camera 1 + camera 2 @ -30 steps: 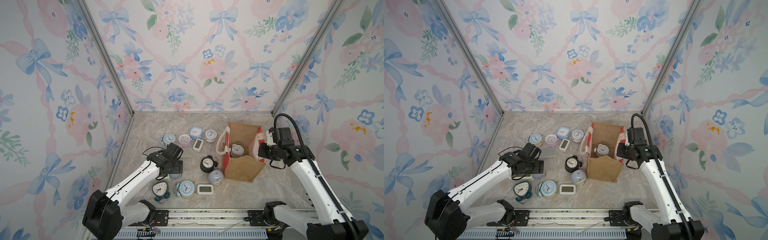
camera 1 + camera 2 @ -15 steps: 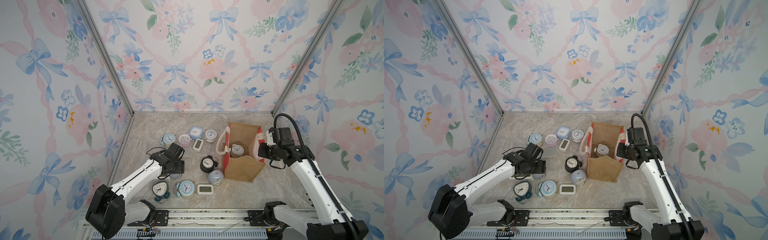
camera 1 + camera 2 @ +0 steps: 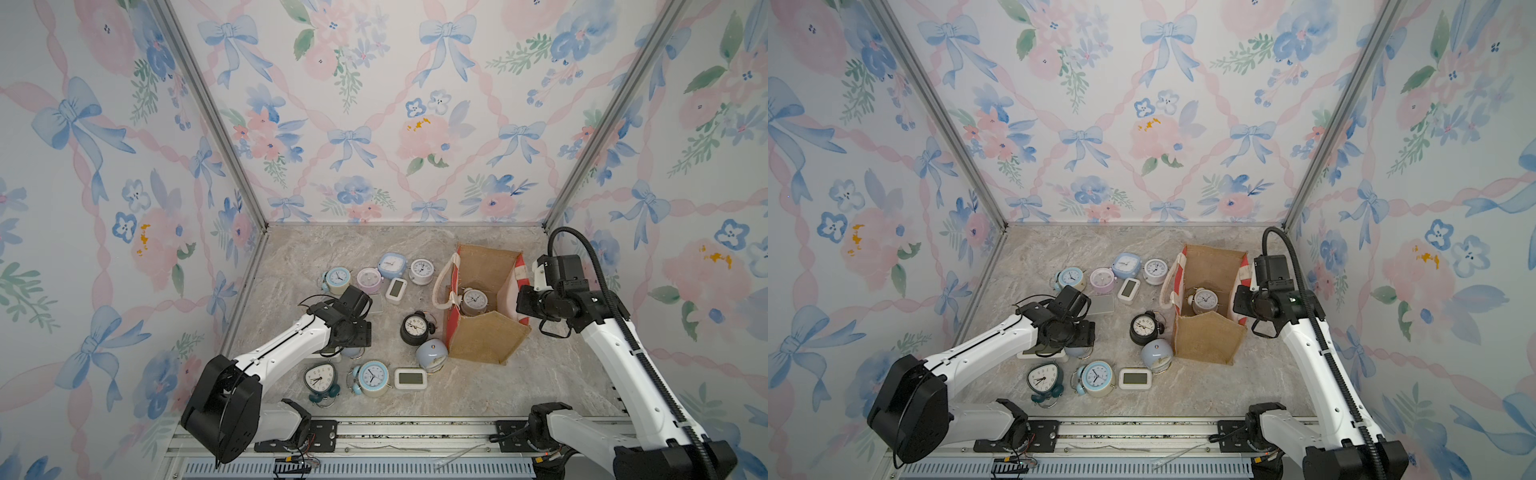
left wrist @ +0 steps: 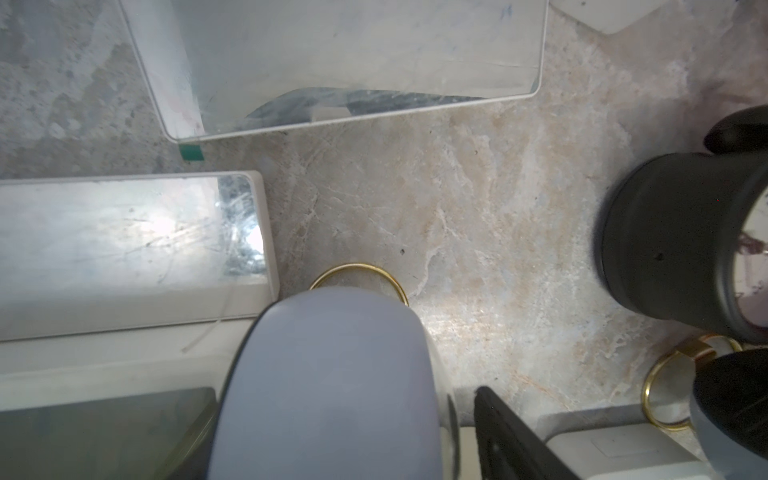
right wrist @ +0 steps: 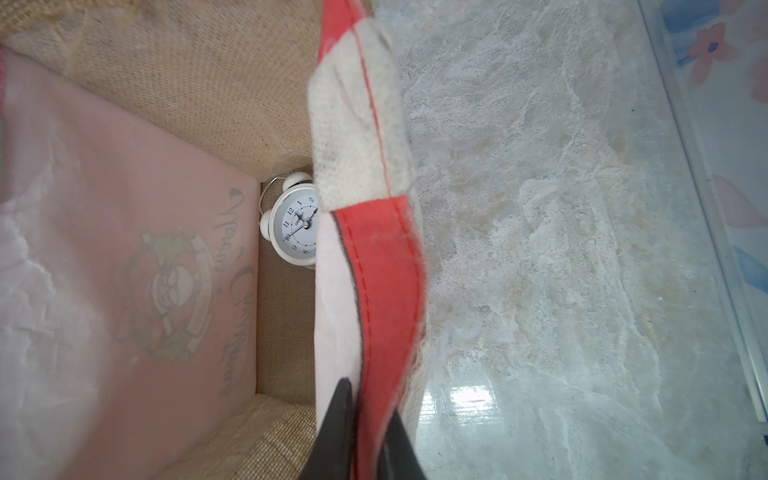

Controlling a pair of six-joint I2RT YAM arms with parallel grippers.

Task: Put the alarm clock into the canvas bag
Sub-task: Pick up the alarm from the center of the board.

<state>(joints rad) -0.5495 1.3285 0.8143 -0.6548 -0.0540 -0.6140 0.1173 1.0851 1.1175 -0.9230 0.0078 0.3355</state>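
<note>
Lilac clock (image 4: 328,386) sits on the table (image 3: 540,374) under the left gripper (image 3: 352,334). One finger (image 4: 503,436) shows just beside it, and the gripper is open. The right gripper (image 5: 368,419) pinches the red side rim of the bag (image 3: 484,340), which holds a white clock (image 3: 473,300).

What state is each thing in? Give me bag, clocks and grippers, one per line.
canvas bag, upright, mouth open, red side panel pinched.
white twin-bell alarm clock, inside the bag, on its floor.
right gripper, shut on the bag's rim.
left gripper, low over a lavender clock; open.
black twin-bell clock, on the table, outside the bag.
</note>
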